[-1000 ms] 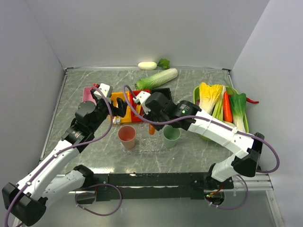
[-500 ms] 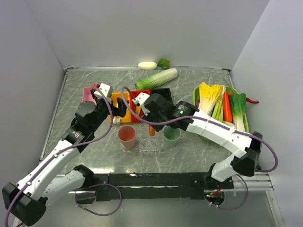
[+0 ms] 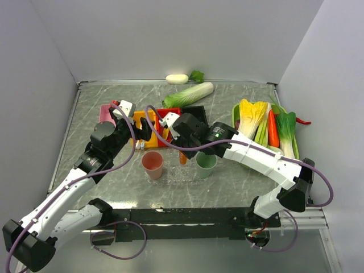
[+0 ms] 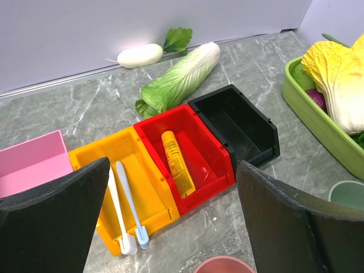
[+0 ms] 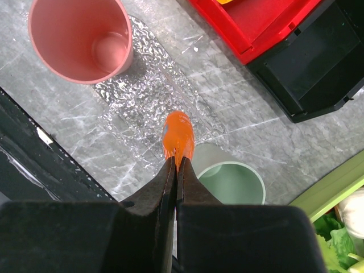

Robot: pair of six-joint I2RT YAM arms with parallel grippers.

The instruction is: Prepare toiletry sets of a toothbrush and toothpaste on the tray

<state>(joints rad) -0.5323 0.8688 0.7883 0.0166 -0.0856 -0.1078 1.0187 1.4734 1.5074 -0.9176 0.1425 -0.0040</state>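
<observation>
Your right fingers [image 5: 174, 170] are pressed tight on the flat end of the glossy orange wedge toothpaste [image 5: 177, 136], tip down over the clear, pebbled tray [image 5: 142, 96] mid-counter. Your left fingers [image 3: 145, 131] stand spread wide, empty, above slim white toothbrushes [image 4: 122, 199] in the yellow bin [image 4: 153, 182].

Tray [image 5: 142, 96] on table [image 3: 227, 96], between left cup [image 3: 152, 164] and right cup [image 3: 206, 162]. Row of four bins behind the cups. Far-left bin [image 4: 34, 162]. Second bin [image 4: 151, 182], two toothbrushes [image 4: 130, 202] side by side in it. Third bin [image 4: 210, 153], first toothpaste [image 4: 177, 163] in it. Far-right bin [image 4: 236, 128]. Cabbage [image 4: 179, 77] behind bins, radish [image 4: 139, 55] behind that. Vegetable tray [image 4: 296, 96] right of bins. Second toothpaste [image 5: 177, 136] in right tool [image 5: 175, 165], over the tray, next to right cup.
</observation>
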